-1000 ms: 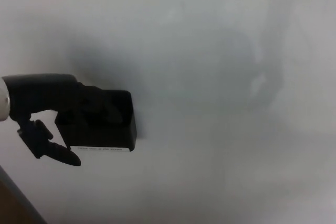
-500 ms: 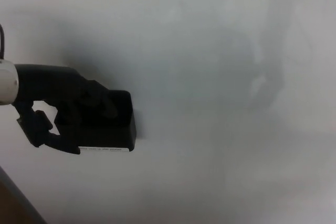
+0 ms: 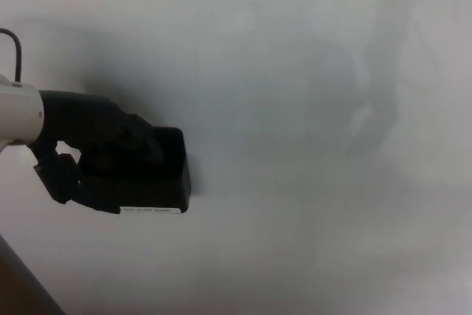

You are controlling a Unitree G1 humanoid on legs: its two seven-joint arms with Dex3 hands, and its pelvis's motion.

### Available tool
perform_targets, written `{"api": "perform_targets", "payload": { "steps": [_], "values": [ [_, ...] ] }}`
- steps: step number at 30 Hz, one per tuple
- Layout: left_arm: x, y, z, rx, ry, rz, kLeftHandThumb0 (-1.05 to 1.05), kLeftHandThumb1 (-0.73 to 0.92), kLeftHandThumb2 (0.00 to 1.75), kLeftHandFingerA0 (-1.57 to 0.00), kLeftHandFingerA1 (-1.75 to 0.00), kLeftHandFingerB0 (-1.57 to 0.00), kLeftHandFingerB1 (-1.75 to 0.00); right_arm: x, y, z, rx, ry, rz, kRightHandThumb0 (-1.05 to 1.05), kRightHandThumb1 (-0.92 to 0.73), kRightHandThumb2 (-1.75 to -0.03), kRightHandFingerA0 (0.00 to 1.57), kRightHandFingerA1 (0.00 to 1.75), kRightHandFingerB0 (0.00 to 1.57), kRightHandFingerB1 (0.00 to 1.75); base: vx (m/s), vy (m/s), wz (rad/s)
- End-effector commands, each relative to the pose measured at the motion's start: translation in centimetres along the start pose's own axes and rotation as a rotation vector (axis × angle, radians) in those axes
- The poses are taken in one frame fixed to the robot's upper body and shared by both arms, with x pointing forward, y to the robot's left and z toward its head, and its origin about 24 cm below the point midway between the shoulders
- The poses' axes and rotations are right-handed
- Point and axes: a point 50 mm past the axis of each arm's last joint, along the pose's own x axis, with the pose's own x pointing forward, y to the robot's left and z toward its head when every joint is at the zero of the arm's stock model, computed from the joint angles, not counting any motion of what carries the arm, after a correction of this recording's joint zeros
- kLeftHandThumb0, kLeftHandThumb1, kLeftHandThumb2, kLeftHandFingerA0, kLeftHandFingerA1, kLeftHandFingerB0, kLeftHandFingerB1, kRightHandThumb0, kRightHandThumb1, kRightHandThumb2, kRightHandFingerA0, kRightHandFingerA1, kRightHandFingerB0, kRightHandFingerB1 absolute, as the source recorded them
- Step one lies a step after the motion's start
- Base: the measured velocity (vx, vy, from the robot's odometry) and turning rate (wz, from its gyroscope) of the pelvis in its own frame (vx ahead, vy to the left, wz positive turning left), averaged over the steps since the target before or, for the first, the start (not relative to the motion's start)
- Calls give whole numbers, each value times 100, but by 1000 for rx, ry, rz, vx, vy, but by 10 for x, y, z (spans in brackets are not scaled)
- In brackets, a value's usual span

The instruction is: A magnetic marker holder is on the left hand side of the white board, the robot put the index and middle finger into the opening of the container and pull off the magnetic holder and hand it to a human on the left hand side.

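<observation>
A pale whiteboard fills nearly the whole head view, smudged with grey shadows, and a dark strip cuts across the bottom left corner. The black marker holder sits low on the left part of the board, flat against it, with a thin white label along its lower edge. My left hand reaches in from the left edge and is at the holder: my fingers dip over its top rim into the opening, while my thumb curls under on the near side. My right hand does not show. I judge the step to be getting a grip, with the holder not yet off the board. To do it well, I should hook the fingers deep behind the front wall, brace with the thumb, and tip the top edge away first so the magnet peels rather than fights me straight on; a sudden release could jerk the box loose from my grasp. What the holder carries I cannot tell: its inside is dark and my fingers cover the opening.
</observation>
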Motion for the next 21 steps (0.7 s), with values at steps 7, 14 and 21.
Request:
{"api": "perform_targets", "payload": {
  "steps": [7,14,21],
  "values": [
    [3,0,-1,-12,62,-12,-69,49,78,-27,-44,-11,-37,1,-6,-2,-32,10,-11,-41,-63,-58,74,52,58,45,0,0,0],
    [12,-8,-2,-13,80,-36,-66,58,58,-57,-44,-18,-28,3,-5,-1,-32,5,-10,-41,-63,-58,75,52,58,45,0,0,0],
    [16,-12,-5,-7,105,-62,-66,58,58,-56,-43,-17,-28,3,-6,-1,-37,3,-12,-40,-63,-58,76,52,59,45,0,0,0]
  ]
}}
